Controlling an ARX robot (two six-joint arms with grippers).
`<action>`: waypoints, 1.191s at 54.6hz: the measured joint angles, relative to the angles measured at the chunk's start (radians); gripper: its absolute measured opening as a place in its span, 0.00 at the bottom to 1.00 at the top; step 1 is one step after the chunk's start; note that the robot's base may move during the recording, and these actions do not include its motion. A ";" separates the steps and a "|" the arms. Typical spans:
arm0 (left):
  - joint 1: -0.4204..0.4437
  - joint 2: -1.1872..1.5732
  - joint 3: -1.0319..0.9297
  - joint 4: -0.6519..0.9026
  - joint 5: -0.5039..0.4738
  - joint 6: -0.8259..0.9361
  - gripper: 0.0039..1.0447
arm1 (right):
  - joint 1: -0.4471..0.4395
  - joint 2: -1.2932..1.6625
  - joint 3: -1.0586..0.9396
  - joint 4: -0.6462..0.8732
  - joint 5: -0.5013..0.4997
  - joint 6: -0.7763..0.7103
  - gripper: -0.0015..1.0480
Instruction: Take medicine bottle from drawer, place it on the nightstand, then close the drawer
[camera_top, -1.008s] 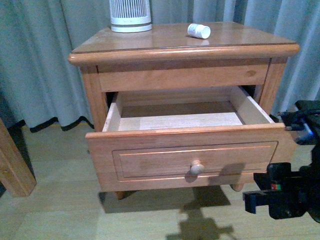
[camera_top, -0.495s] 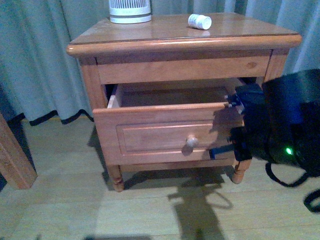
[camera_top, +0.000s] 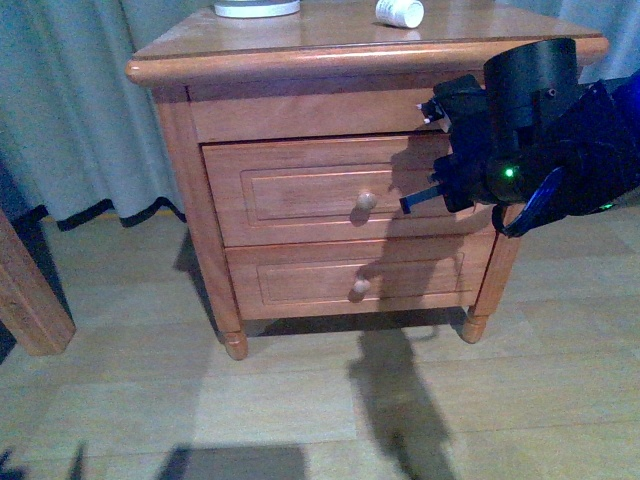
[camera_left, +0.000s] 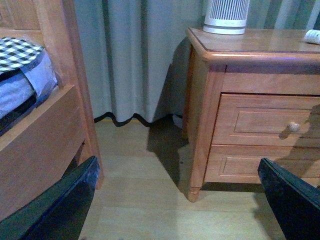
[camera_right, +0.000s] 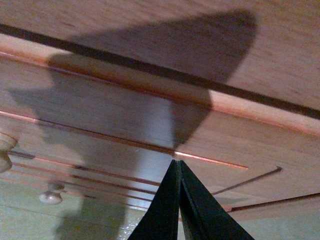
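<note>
The medicine bottle lies on its side on the nightstand top, at the back right; its end shows in the left wrist view. The top drawer sits flush in the cabinet, its round knob facing me. My right gripper is shut and empty, at the right part of the drawer front. In the right wrist view its fingertips come together just off the drawer front. My left gripper hangs open and empty above the floor, left of the nightstand.
A white ribbed appliance stands at the back left of the top. The bottom drawer is shut. A wooden bed frame with bedding stands to the left. Grey curtains hang behind, over a wooden floor.
The top drawer went from wide open to half in to fully shut. My right arm moved forward and up with it, to the drawer front.
</note>
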 joint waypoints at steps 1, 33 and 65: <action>0.000 0.000 0.000 0.000 0.000 0.000 0.94 | 0.000 0.003 0.003 -0.001 0.000 -0.001 0.03; 0.000 0.000 0.000 0.000 0.000 0.000 0.94 | -0.030 -0.318 -0.326 -0.042 -0.158 0.211 0.03; 0.000 0.000 0.000 0.000 0.000 0.000 0.94 | 0.029 -1.754 -0.877 -0.466 0.043 0.247 0.03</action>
